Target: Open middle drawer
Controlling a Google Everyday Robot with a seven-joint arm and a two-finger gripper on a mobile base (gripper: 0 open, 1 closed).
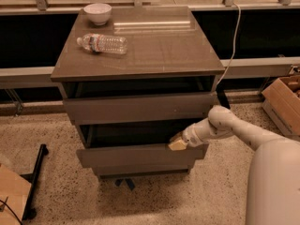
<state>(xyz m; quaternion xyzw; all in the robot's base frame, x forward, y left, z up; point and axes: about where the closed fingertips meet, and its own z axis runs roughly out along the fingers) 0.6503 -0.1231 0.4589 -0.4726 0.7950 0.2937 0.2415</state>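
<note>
The middle drawer [131, 156] is a grey-brown flat front in the centre of the cabinet [140, 55]. It stands pulled out a little, with a dark gap above its top edge. My gripper [177, 143] is at the right end of that top edge, its tan tip against the drawer front. My white arm [229, 125] reaches in from the right.
The top drawer [140, 108] also stands slightly out, and the lowest drawer front [140, 170] sits below. A plastic bottle [103, 44] and a white bowl [97, 13] are on the cabinet top. A cardboard box [283, 102] is at the right and a black stand [35, 182] at the left.
</note>
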